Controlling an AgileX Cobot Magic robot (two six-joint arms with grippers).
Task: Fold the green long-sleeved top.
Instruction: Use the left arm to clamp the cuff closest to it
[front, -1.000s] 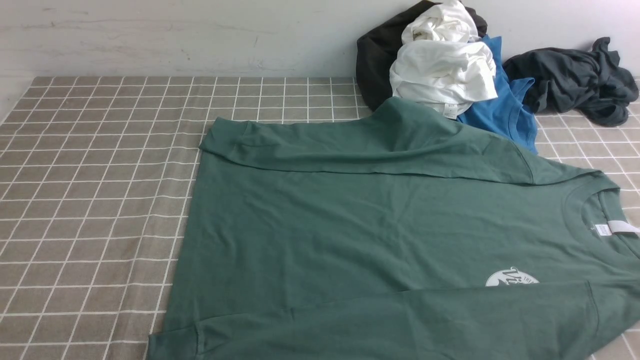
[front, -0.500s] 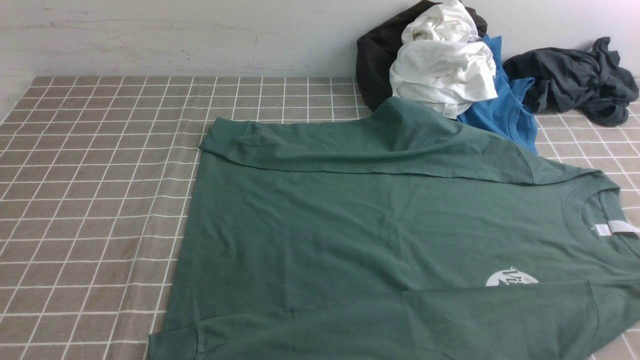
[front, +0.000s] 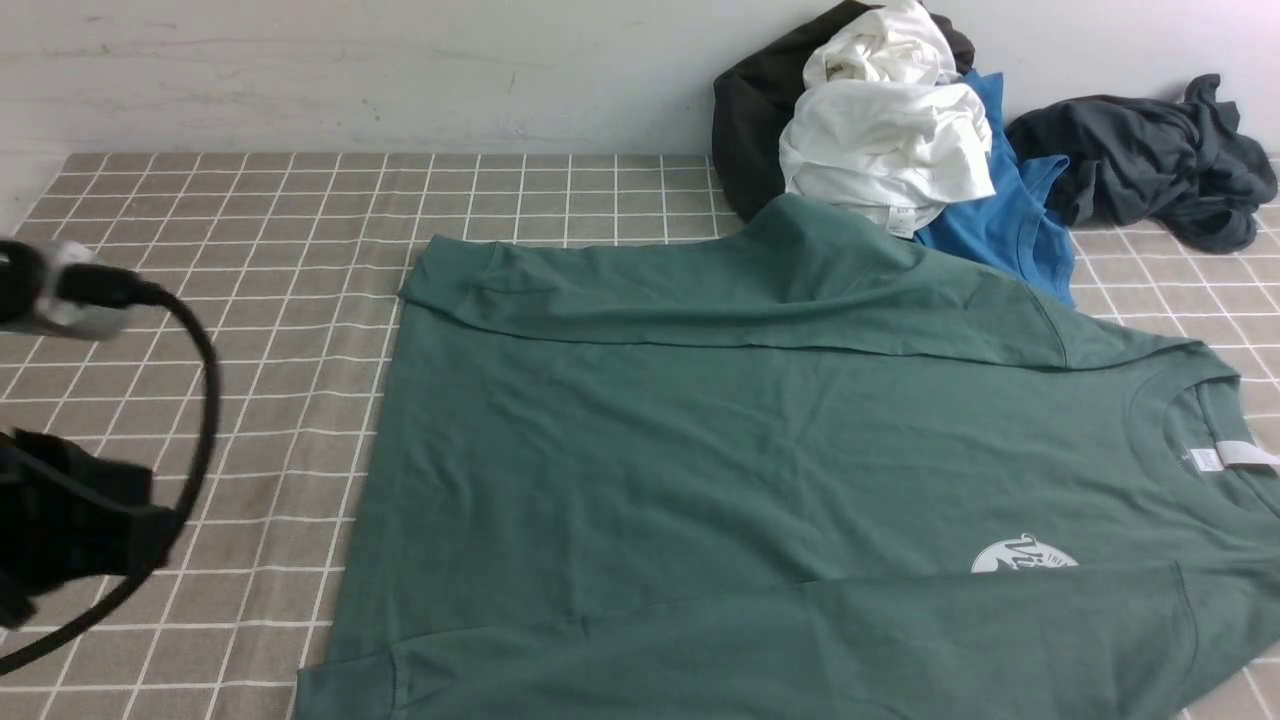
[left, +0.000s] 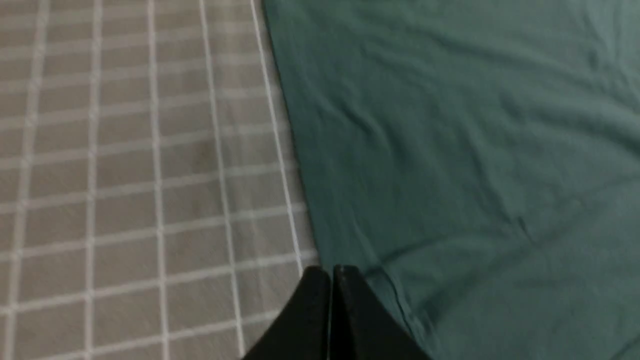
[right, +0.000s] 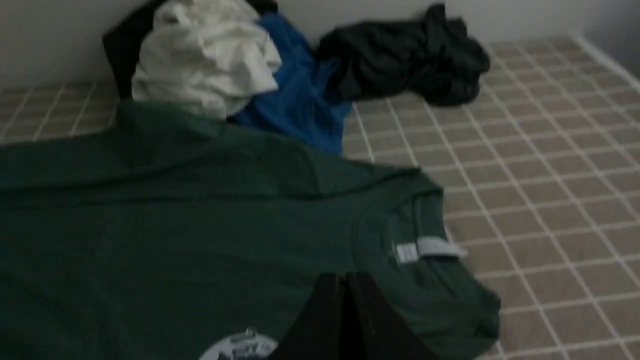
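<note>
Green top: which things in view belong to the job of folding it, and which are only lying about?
For the job:
green long-sleeved top
left gripper, shut
right gripper, shut

Only lying about:
white garment
blue shirt
dark grey garment
black garment

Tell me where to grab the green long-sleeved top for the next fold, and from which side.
Likely the hem, approached from the robot's left. The green long-sleeved top lies flat with both sleeves folded in, and that straight edge lies free on the checked cloth, near the shut left gripper.
</note>
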